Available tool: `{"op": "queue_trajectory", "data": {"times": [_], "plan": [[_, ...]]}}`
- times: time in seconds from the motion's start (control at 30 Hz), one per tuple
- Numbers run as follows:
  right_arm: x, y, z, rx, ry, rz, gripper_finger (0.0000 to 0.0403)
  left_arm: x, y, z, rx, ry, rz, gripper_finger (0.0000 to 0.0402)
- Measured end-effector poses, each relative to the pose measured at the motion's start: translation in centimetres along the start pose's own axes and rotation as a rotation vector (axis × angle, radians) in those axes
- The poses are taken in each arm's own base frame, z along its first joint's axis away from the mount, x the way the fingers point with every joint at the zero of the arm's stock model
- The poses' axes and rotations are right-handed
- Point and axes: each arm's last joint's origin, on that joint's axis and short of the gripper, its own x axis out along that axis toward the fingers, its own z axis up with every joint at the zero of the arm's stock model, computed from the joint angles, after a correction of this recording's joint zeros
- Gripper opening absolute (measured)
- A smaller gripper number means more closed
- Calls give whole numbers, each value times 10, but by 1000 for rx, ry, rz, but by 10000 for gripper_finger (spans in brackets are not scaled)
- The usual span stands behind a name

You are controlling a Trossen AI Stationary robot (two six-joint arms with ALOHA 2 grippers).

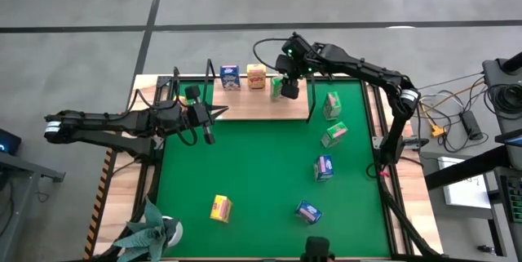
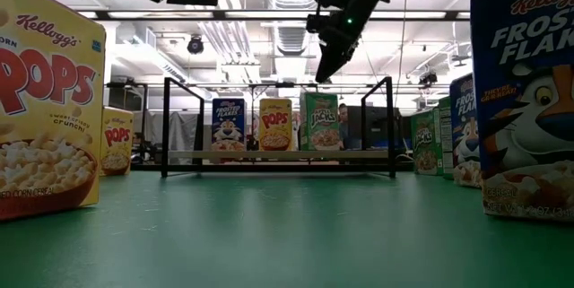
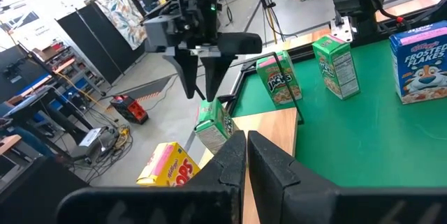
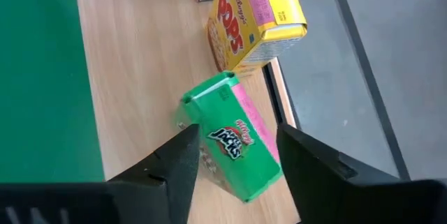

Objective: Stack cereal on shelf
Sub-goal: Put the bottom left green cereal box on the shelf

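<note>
Right gripper [image 4: 234,161] fingers spread, just above a green Apple Jacks box [image 4: 234,140] standing on the wooden shelf [image 1: 245,105], not pinching it. Beside it: yellow Kellogg's Corn Pops box [image 1: 256,76], then blue Frosted Flakes box [image 1: 230,77]. Left gripper [image 1: 218,113] fingers pressed together, empty, over the shelf's near edge. Other boxes scattered on the green mat [image 1: 261,180].

A: How is the shelf [image 1: 245,108] laid out?

B: A light wooden board with black wire uprights is seen at the mat's far edge; three boxes are stood upright on it in a row: blue [image 1: 230,77], yellow [image 1: 256,76], green [image 1: 287,88].

A: And the remaining cereal?

B: Two green boxes [image 1: 332,105] [image 1: 333,135], two blue [image 1: 324,167] [image 1: 308,212] and two yellow [image 1: 221,208] are scattered on the mat, well apart from the shelf.
</note>
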Motion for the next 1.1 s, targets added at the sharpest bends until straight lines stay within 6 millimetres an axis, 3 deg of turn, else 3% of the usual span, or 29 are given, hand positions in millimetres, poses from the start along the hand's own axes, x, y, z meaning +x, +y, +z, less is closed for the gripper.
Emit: {"op": "queue_trajectory", "data": {"times": [0.37, 0.63, 1.1], "plan": [[21, 3, 1, 5, -9, 2, 16, 0, 0, 0, 4, 0, 0, 0], [38, 4, -4, -6, 33, 8, 13, 0, 0, 0, 4, 1, 0, 0], [40, -3, -6, 7, 79, -147, 13, 0, 0, 0, 4, 1, 0, 0]]}}
